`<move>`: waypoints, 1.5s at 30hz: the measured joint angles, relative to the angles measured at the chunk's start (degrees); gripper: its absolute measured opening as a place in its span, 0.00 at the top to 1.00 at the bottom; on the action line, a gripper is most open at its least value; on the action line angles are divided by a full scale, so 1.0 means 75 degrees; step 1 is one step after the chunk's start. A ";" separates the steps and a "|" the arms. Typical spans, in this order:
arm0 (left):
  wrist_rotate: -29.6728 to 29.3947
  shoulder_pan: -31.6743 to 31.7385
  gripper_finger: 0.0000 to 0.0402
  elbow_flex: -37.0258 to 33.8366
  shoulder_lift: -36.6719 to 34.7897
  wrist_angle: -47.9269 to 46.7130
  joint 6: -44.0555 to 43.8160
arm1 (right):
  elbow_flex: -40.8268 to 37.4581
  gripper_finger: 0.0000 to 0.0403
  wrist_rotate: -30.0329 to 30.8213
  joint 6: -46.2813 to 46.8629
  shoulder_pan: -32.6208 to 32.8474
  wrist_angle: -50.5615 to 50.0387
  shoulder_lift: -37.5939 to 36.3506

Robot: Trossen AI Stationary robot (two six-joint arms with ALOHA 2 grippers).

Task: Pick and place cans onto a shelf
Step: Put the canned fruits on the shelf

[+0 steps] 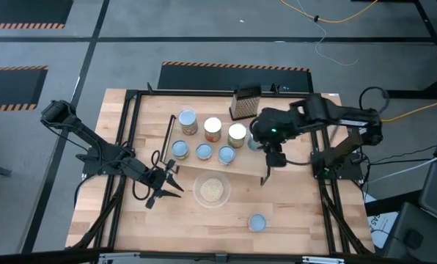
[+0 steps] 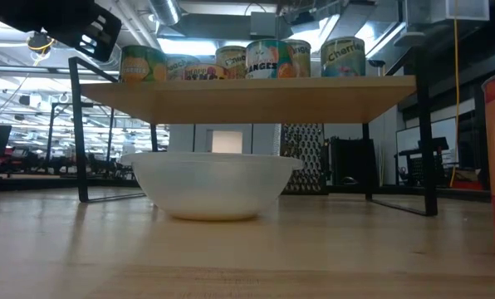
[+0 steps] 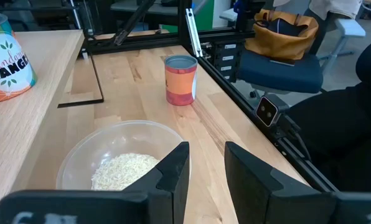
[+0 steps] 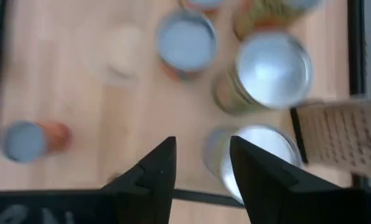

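The shelf [image 1: 204, 170] stands mid-table and carries several cans: three taller silver-topped ones [image 1: 213, 129] in the far row and short blue-grey-topped ones [image 1: 203, 152] in the near row. One more can [image 4: 260, 155] stands at the shelf's right end. My right gripper [image 4: 201, 168] hovers open above the shelf there, and this can shows beside and partly behind one finger, not between the two. A red can [image 3: 180, 79] stands alone on the table, near right. My left gripper [image 3: 207, 168] is open and empty to the left of the bowl.
A clear bowl of rice [image 1: 212, 191] sits on the table in front of the shelf. A dark box grater [image 1: 245, 103] stands at the far edge behind the shelf's right end. Black rails [image 1: 328, 213] run along the table's sides.
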 joint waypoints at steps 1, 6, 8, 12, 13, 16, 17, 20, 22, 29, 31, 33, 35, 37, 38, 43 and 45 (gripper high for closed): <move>0.0000 0.0000 0.77 0.0000 0.0000 0.0000 0.0000 | 0.0181 0.62 -0.0026 0.0193 0.0144 0.0032 -0.0010; 0.0000 0.0000 0.77 0.0000 0.0000 0.0000 0.0000 | 0.0477 0.62 -0.0292 0.1513 0.1079 0.0265 -0.0012; 0.0000 0.0000 0.77 0.0000 0.0000 0.0000 0.0000 | 0.0365 0.62 -0.0525 0.2162 0.1506 0.0411 -0.0009; 0.0000 0.0000 0.77 0.0000 0.0000 0.0000 0.0000 | -0.0098 0.62 -0.0927 0.3328 0.2379 0.0656 0.0028; 0.0000 0.0000 0.77 0.0000 0.0000 0.0000 0.0000 | -0.0261 0.62 -0.0987 0.3575 0.2606 0.0726 0.0029; 0.0000 0.0000 0.77 0.0000 0.0000 0.0000 0.0000 | -0.0838 0.62 -0.0985 0.4178 0.3254 0.1274 0.0029; 0.0000 0.0000 0.77 0.0000 0.0000 0.0000 0.0000 | -0.1055 0.62 -0.0988 0.4324 0.3450 0.1483 0.0029; 0.0000 0.0000 0.77 0.0000 0.0000 0.0000 0.0000 | -0.1775 0.62 -0.0981 0.4660 0.3953 0.2492 0.0035; 0.0000 0.0000 0.77 0.0000 0.0000 0.0000 0.0000 | -0.2296 0.62 -0.0966 0.4778 0.4261 0.3271 0.0035; 0.0000 0.0000 0.77 0.0000 0.0000 0.0000 0.0000 | -0.3981 0.62 -0.0932 0.4207 0.5086 0.5650 0.0038; 0.0000 0.0000 0.77 0.0000 0.0000 0.0000 0.0000 | -0.4379 0.63 -0.0726 0.4127 0.5210 0.6224 0.0038; 0.0000 0.0000 0.77 0.0000 0.0000 0.0000 0.0000 | -0.4746 0.63 -0.0491 0.4006 0.5289 0.6535 0.0038; 0.0000 0.0000 0.77 0.0000 0.0000 0.0000 0.0000 | -0.5033 0.64 -0.0313 0.3834 0.5349 0.6716 0.0038; 0.0000 0.0000 0.77 0.0000 0.0000 0.0000 0.0000 | -0.5283 0.65 -0.0106 0.3559 0.5362 0.6852 0.0038; 0.0000 0.0000 0.77 0.0000 0.0000 0.0000 0.0000 | -0.5393 0.65 -0.0044 0.3426 0.5362 0.6852 0.0038; 0.0000 0.0000 0.77 0.0000 0.0000 0.0000 0.0000 | -0.5869 0.65 0.0063 0.2687 0.5362 0.6984 0.0038; 0.0000 0.0000 0.77 0.0000 0.0000 0.0000 0.0000 | -0.6051 0.65 0.0065 0.2354 0.5362 0.7026 0.0038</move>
